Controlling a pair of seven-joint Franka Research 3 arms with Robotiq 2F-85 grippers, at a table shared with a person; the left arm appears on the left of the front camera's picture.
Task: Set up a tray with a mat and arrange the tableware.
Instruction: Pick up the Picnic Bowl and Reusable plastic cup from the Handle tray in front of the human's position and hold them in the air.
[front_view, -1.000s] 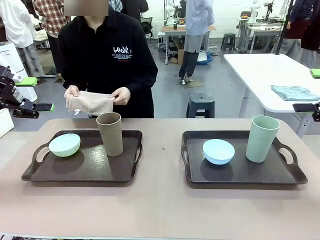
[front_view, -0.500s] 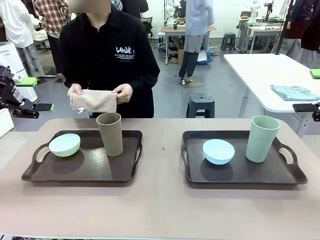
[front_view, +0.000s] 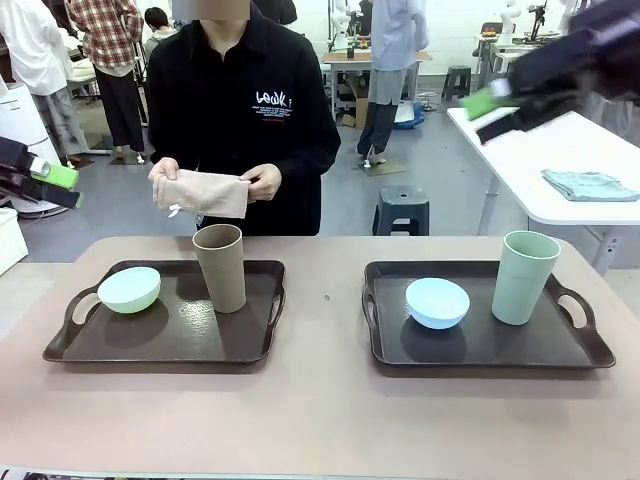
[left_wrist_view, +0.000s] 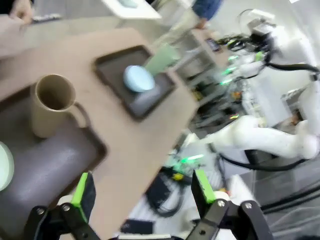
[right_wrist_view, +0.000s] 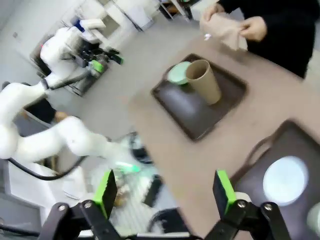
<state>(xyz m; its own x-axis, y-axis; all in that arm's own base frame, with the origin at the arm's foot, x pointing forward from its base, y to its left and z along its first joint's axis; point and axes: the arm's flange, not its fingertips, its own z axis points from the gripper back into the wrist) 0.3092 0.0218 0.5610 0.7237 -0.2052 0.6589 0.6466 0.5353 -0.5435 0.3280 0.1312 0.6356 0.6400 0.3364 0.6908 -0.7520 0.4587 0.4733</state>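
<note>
The counter (front_view: 320, 420) carries two dark trays side by side. On the left tray (front_view: 200, 345) a mint green bowl (front_view: 129, 289) sits at the left end, and a tan-brown cup (front_view: 220, 267) stands upright just to its right, apart from it. On the right tray (front_view: 480, 350) a light blue bowl (front_view: 437, 302) sits in the left half, with a pale green cup (front_view: 524, 277) upright to its right, near that tray's right handle. At the far side a person (front_view: 245, 110) holds a folded tan mat (front_view: 208, 193) in both hands (front_view: 265, 182), above the counter's far edge and beyond the tan-brown cup. The left gripper (left_wrist_view: 142, 192) hangs off the counter's left side, raised, its fingers spread wide with nothing between them. The right gripper (right_wrist_view: 165, 195) is raised high on the right, blurred in the front view; its fingers also stand wide apart and hold nothing.
</note>
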